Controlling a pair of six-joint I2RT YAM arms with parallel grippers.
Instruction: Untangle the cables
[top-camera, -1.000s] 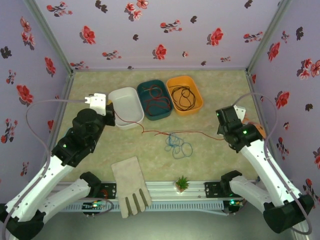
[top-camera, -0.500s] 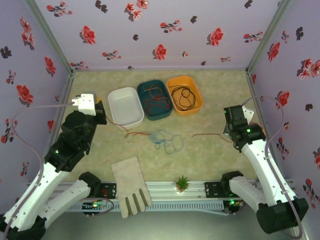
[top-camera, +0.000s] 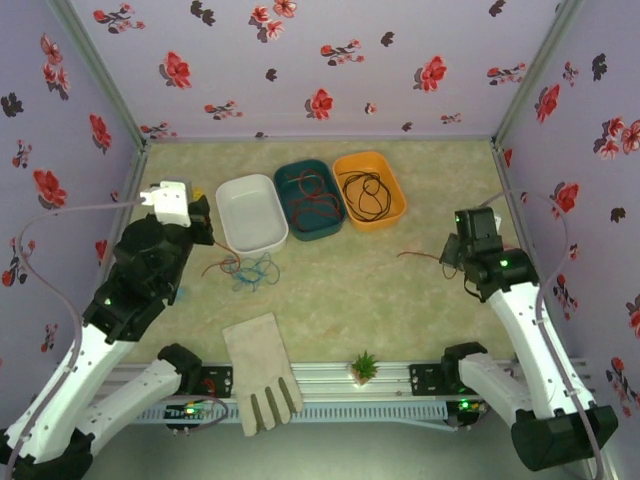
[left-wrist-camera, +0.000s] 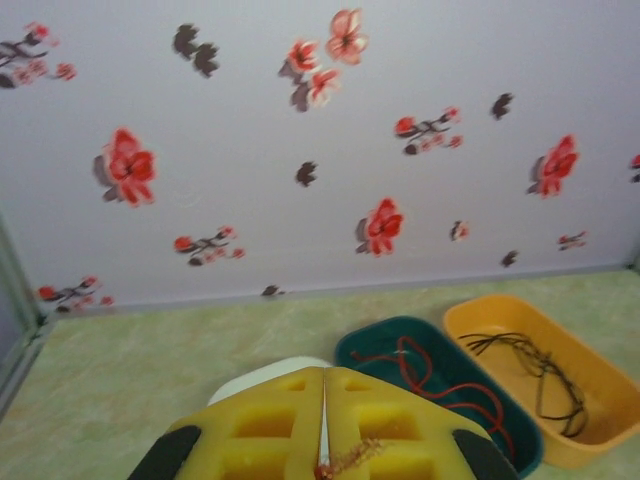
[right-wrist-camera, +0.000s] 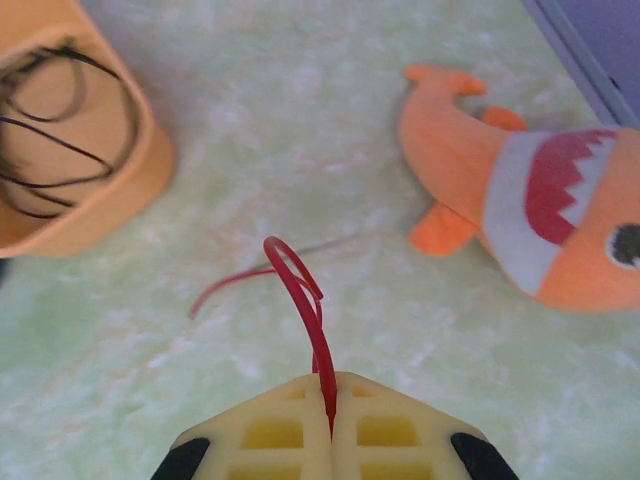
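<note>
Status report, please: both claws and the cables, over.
Left claw shut on thin red wire, tangled with thin blue wire beside white plastic tub. Right claw shut on separate short red strand. Orange plush fish nearby, not touching.

No text, label, brand mark, numeral or sign is legible on any surface in the three views.
</note>
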